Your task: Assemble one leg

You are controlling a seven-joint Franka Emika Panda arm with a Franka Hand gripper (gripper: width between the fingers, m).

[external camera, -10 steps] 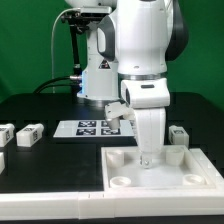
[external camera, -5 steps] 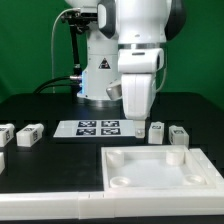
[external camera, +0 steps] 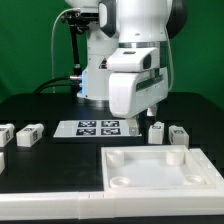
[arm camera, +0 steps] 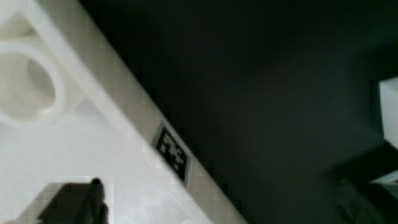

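Two legs [external camera: 157, 131] [external camera: 178, 134], small white tagged posts, lie on the black table behind the large white panel [external camera: 160, 170] with round sockets. More legs [external camera: 29, 133] [external camera: 4, 133] lie at the exterior view's left. My gripper [external camera: 140, 112] hangs raised above the table, behind the panel and beside the nearer right leg, touching nothing. In the wrist view the gripper [arm camera: 217, 205] is open and empty. Its dark fingertips [arm camera: 71, 205] are wide apart, over the panel's tagged edge [arm camera: 175, 150] and the black table. A panel socket [arm camera: 27, 80] shows there.
The marker board [external camera: 98, 128] lies on the table behind the panel, below the arm. The robot base [external camera: 95, 70] stands at the back. A white object [arm camera: 388, 110] shows at the wrist view's edge; I cannot tell what it is.
The gripper has lifted off the panel's back part, where its fingers reached down one second ago, and moved up. The legs have not moved.
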